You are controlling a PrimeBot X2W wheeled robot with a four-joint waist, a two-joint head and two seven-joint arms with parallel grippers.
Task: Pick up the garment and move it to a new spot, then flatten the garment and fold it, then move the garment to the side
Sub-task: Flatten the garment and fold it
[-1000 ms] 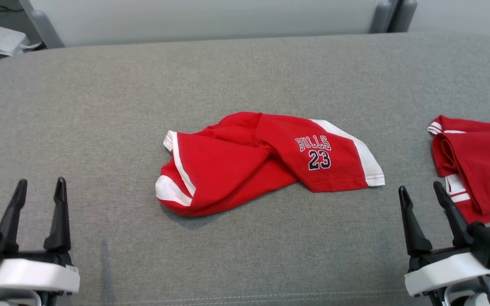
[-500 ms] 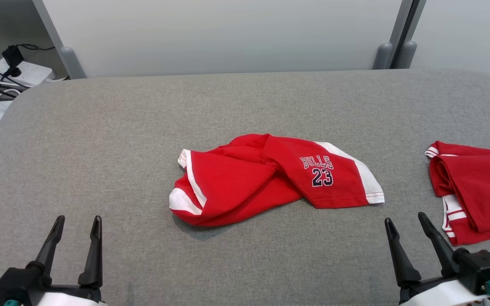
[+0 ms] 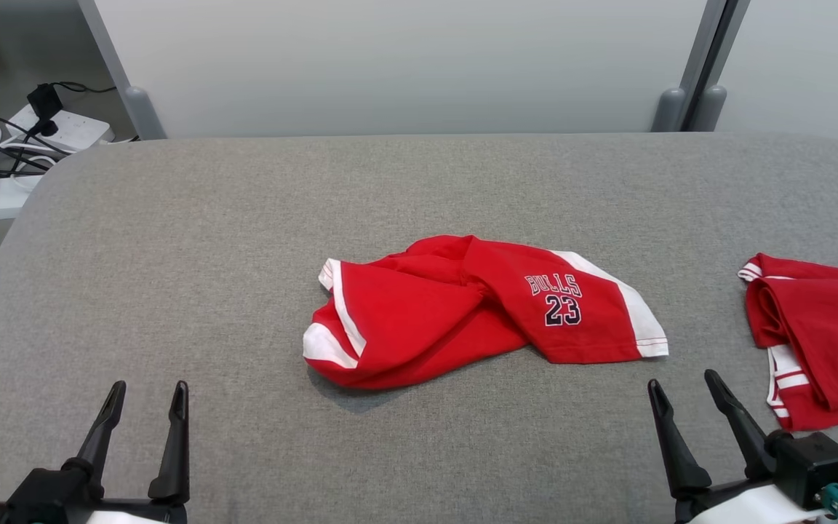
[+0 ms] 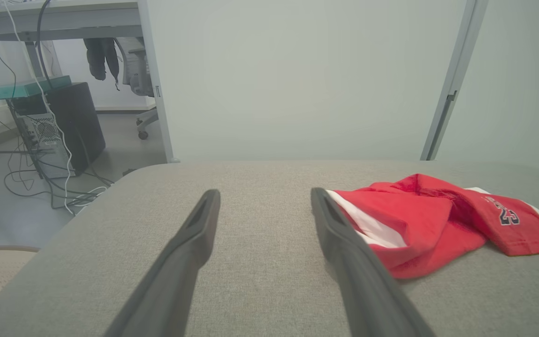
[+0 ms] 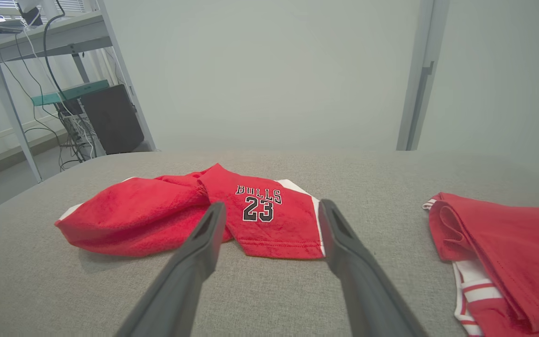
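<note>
A crumpled red garment (image 3: 463,313) with white side stripes and "BULLS 23" printed in dark letters lies bunched at the middle of the grey padded table (image 3: 244,240), its printed leg spread toward the table's right side and its folded-over part toward the left. The left gripper (image 3: 150,384) hovers over the table's near edge at the left, fingers spread apart and grasping nothing, clear of the cloth. The right gripper (image 3: 681,378) hovers over the table's near edge at the right, its fingers likewise parted and empty, pointing toward the printed leg without touching it. A second red garment (image 3: 819,342) lies folded at the table's right edge. A white power strip (image 3: 62,131) with dark cables lies on the floor beyond the table's far left corner.
</note>
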